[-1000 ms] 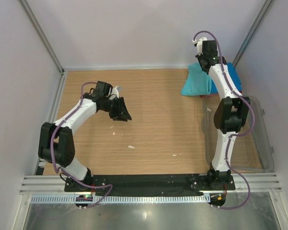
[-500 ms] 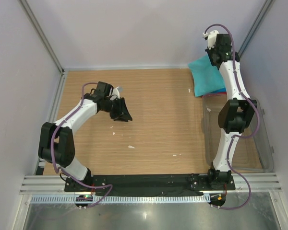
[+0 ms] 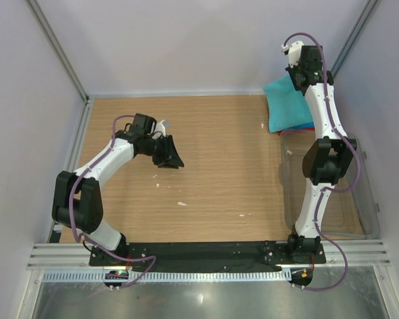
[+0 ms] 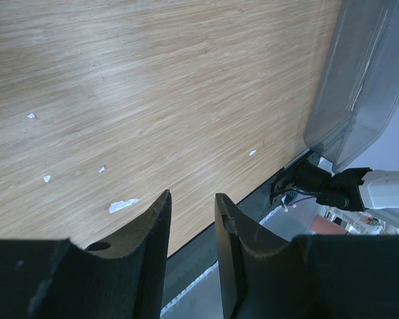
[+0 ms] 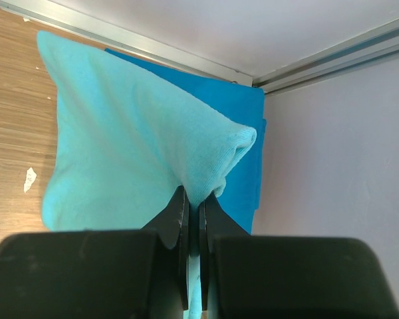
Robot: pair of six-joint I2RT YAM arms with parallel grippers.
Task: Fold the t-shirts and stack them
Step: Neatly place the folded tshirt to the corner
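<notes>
Turquoise t-shirt [image 5: 120, 133] hangs from my right hand [image 5: 193, 199], whose fingers are pressed together on a bunched fold. I judge it light, limp and quick to sag, so a hem corner would give a better hold. Beneath it, at one o'clock on the desk [image 4: 153, 80], lies the blue shirt [image 5: 236, 106]. My left hand [image 4: 191, 216], at nine o'clock, is part-spread and empty.

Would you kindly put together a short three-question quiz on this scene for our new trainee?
1. True or false: the left pincer holds a shirt.
2. Which shirt does the right pincer grip? A red, B the turquoise t-shirt, C bright blue.
3. Fill in: the clear plastic tub stands on the ___ arm's side.
Key: 1 false, its jaws are open and empty; 2 B; 3 right.
</notes>
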